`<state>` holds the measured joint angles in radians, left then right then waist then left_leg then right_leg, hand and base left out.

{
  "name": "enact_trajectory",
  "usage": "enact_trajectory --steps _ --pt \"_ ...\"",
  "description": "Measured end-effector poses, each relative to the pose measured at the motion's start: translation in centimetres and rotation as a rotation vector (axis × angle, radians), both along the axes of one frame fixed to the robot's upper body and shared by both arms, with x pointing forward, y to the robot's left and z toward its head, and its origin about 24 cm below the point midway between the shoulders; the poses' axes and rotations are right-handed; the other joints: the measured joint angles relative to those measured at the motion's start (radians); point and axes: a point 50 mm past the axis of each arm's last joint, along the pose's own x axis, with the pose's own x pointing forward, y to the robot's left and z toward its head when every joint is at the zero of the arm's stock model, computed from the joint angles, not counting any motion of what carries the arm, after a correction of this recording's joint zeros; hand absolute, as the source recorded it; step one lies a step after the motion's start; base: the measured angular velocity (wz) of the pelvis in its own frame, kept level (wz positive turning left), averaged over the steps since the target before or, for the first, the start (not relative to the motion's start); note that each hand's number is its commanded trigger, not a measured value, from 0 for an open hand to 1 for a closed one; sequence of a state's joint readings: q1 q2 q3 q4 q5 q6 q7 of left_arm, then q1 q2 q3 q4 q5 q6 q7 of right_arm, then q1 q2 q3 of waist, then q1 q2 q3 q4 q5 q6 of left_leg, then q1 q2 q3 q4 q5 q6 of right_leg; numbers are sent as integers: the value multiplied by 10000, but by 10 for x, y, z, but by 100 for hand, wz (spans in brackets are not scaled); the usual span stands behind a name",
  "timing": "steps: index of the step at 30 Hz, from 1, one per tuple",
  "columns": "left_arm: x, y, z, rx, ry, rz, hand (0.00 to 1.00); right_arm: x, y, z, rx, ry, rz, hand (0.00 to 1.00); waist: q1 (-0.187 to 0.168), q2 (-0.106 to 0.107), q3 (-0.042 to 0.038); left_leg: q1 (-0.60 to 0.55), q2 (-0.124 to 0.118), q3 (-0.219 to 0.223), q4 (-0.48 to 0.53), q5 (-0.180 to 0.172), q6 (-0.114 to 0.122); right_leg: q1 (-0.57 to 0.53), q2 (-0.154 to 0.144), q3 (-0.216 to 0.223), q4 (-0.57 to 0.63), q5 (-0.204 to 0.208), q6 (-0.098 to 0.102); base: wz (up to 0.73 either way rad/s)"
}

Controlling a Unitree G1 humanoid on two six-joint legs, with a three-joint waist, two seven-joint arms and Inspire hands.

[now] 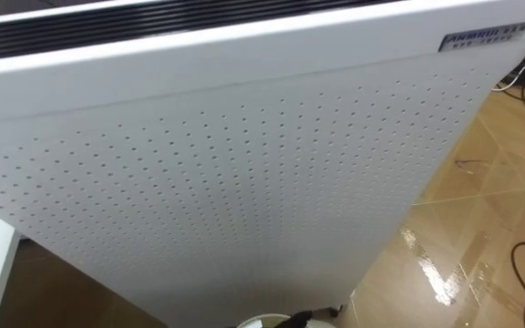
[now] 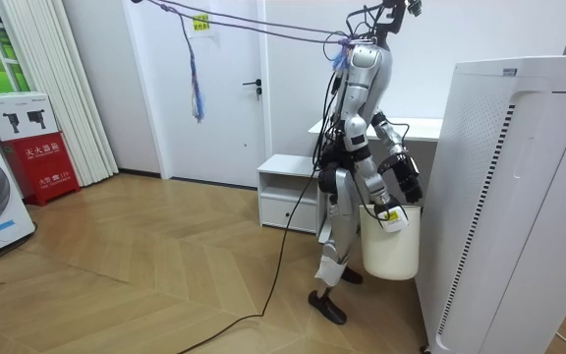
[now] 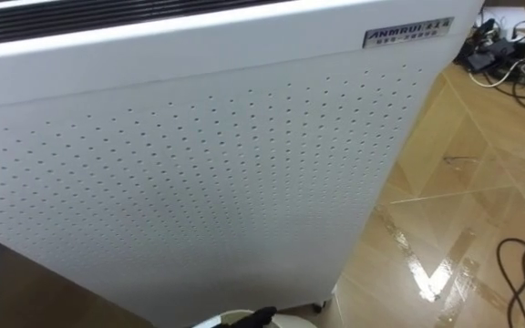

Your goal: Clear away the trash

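Standing close against white perforated unit (image 1: 244,164), carrying white bin (image 2: 391,246) off floor at hand (image 2: 389,208); finger closure: nearly closed. Probably risking bin knocking panel on turning, feet snagging floor cables (image 3: 492,46).

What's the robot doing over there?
The robot stands close up to a tall white air purifier on the wooden floor. Its right hand holds a white bucket by its top, hanging in front of its legs. Its head looks down at the purifier's dotted front panel, with the bucket's rim just below.
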<state>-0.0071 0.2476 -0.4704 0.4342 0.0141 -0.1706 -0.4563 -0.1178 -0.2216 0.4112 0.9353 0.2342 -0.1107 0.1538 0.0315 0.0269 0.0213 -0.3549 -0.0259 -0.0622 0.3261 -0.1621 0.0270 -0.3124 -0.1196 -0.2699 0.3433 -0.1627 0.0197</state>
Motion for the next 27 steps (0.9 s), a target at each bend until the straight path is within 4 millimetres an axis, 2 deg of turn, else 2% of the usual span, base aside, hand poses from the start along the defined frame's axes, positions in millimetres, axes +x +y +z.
enact_trajectory --steps 7,13,19,21,27 --pt "1 14 -2 56 195 649 0 -5 -11 -1 -291 119 -25 100 19 -50 20 307 -16 68 -195 25 -6 187 -6 88 -37 -22 15 -3" --pt "-14 27 -13 187 667 1408 0 -25 -24 -9 -421 651 -532 100 -14 -155 15 825 -27 123 -347 25 -7 721 16 16 -297 -78 29 1" --pt "-55 60 -51 877 2594 3493 0 -67 -41 -22 -327 1575 -2095 100 -3 -303 -27 1772 -5 317 -818 23 -8 1707 133 44 -884 -63 89 -1" --pt "-71 70 -62 1218 3171 4281 0 -79 -46 -26 -262 1884 -2556 100 -33 -394 -104 2109 0 320 -953 19 -13 2060 170 40 -1082 -61 106 0" --pt "-98 81 -80 1245 4246 6717 0 -109 -53 -36 95 2709 -4529 100 -20 -473 -174 3311 -18 369 -1542 17 -14 3137 192 46 -1509 -96 189 0"
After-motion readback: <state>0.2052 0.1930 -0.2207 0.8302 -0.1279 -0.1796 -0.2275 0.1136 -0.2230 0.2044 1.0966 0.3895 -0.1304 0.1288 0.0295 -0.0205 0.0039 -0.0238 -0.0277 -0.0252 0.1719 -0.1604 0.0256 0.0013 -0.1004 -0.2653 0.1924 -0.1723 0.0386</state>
